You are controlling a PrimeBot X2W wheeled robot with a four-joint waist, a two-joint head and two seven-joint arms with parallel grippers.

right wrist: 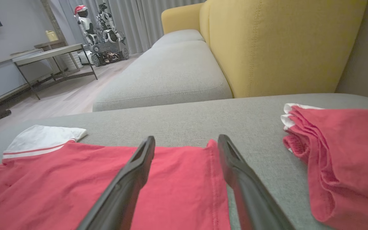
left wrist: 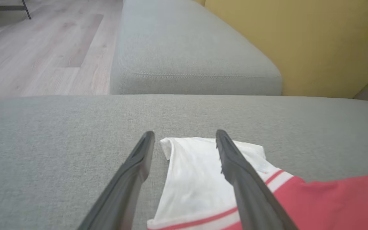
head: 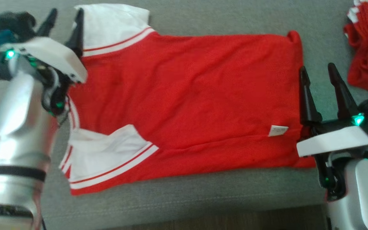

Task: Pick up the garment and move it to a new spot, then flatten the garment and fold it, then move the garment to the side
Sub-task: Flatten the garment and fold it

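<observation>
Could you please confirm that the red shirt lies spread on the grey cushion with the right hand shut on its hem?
No: the right hand is open, fingers apart at the hem, as the right wrist view shows. The red shirt lies spread on the grey cushion.

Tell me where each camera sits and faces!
Head view: on the head, looking down at the red shirt on the grey sofa; left end effector and right end effector show, open.
Left wrist view: on the left wrist, facing along its fingers over the white sleeve.
Right wrist view: on the right wrist, facing along its fingers over the shirt's hem toward the yellow backrest.
Shared: both wrist views show the shirt and backrest.
</observation>
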